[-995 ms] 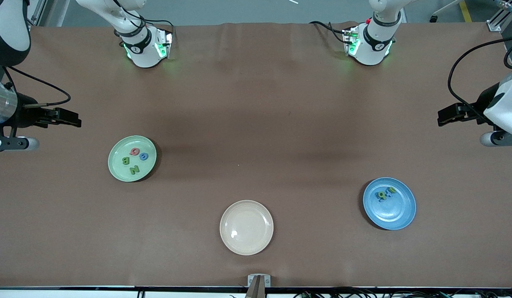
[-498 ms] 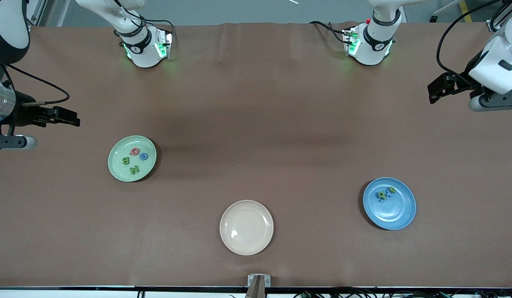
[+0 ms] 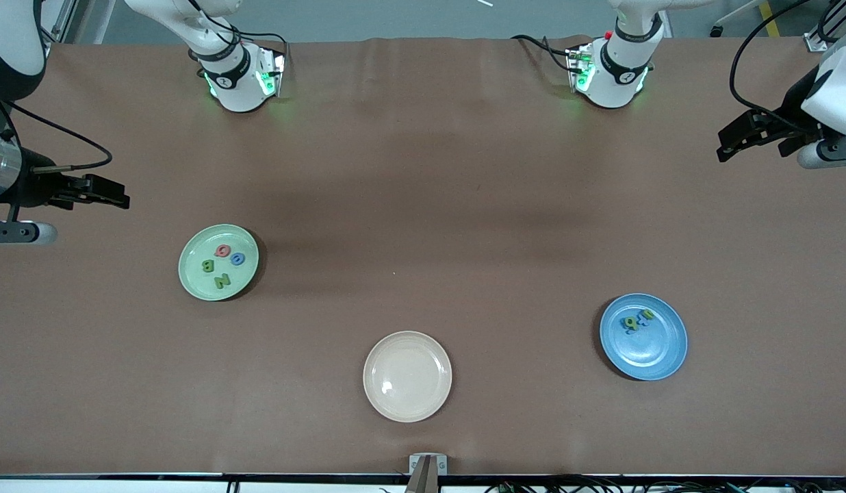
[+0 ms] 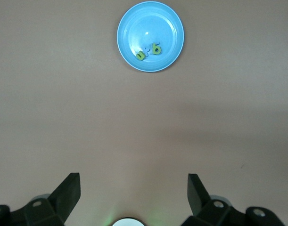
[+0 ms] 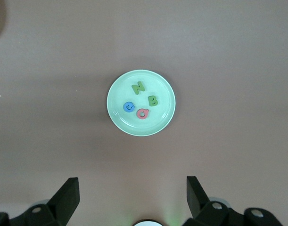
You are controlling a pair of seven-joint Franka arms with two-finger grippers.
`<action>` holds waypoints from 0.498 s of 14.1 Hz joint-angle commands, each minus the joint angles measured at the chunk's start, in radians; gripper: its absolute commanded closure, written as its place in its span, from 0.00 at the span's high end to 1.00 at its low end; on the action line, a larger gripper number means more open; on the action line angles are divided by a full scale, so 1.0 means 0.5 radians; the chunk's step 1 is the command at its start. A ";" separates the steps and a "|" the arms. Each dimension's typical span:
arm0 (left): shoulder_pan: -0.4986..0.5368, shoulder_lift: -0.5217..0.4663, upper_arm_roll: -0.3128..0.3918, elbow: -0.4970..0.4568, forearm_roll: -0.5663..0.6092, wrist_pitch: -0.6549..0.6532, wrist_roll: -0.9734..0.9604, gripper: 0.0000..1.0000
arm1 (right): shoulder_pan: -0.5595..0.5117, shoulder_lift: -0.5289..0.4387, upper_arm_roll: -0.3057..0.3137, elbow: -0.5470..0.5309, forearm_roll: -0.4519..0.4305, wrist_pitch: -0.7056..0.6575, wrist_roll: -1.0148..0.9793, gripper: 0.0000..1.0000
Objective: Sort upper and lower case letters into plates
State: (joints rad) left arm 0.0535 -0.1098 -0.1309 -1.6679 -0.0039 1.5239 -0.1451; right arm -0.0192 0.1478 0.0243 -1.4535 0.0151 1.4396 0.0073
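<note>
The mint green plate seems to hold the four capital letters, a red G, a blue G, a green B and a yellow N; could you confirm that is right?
Not quite: the N is green, not yellow. The right wrist view shows it clearly in the mint green plate, beside the green B, the blue G and the red G.

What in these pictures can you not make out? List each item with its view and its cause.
- Small letters in the blue plate: front view, too small to read or count.
- The same letters: left wrist view, only two green ones clearly visible; the blue ones almost merge with the plate.
- Cream plate: absent from the left wrist view, almost wholly cut off by the edge of the right wrist view.
</note>
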 commanded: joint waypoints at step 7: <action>-0.015 0.008 0.001 0.013 -0.004 -0.072 -0.026 1.00 | 0.008 -0.023 -0.021 0.140 0.031 -0.210 -0.024 1.00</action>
State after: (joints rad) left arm 0.0522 -0.1061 -0.1306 -1.6679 -0.0039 1.5001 -0.1498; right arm -0.0192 0.1471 0.0172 -1.3847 0.0187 1.3710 0.0071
